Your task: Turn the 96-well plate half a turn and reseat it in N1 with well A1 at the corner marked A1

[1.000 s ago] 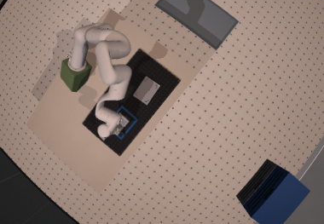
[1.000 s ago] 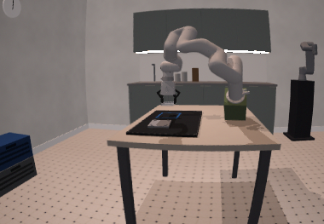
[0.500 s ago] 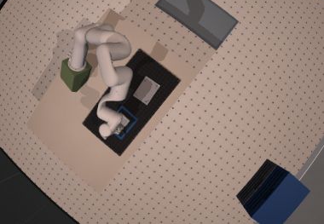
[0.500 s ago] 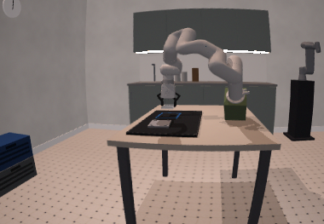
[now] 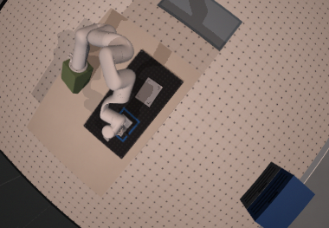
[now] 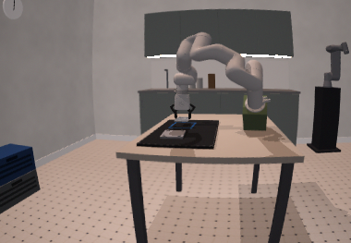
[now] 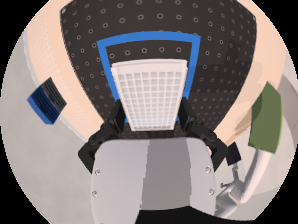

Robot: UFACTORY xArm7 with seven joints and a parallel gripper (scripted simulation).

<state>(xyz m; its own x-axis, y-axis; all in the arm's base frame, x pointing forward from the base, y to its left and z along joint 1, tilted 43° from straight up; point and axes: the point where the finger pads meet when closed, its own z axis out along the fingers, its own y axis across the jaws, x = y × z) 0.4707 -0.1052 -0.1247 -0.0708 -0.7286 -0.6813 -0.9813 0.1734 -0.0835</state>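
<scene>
The white 96-well plate [image 7: 149, 96] is between the fingers of my gripper [image 7: 151, 104], which is shut on its long sides. In the wrist view the plate hangs inside the blue taped outline B1 [image 7: 149, 48] on the black deck. In the side view the gripper [image 6: 183, 114] holds the plate just above B1 [image 6: 181, 125]. From above, the gripper [image 5: 122, 127] and the arm hide most of the plate [image 5: 128, 123]. The grey plate nest N1 [image 5: 148, 92] stands empty on the deck, beside B1. I cannot make out the plate's cut corner.
The black deck [image 5: 134, 101] lies on a wooden table. The arm's green base [image 5: 77, 75] stands at the table's right side in the side view. A blue crate [image 5: 277, 196] is on the floor, well away.
</scene>
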